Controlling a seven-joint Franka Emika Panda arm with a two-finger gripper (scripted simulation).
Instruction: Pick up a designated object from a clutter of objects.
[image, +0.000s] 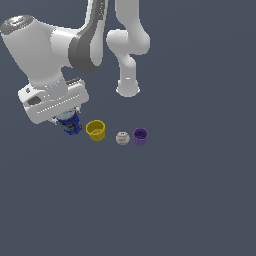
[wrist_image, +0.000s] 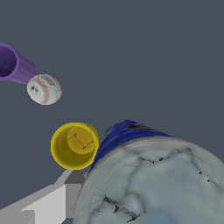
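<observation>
Arm (image: 75, 45) fills the upper left of the exterior frame, wrist angled down. End effector (image: 67, 121) sits over the can (image: 71, 125) at left centre; fingers are hidden behind the hand, so I cannot tell how wide the jaws stand or whether they grip. Surface (image: 190, 200) is plain dark grey. In the wrist view the can's grey top fills the lower right corner. Yellow cup (image: 95, 130) is just right of the can, then purple cup (image: 140, 136) further right. Ball (image: 122, 138) lies between the cups.
</observation>
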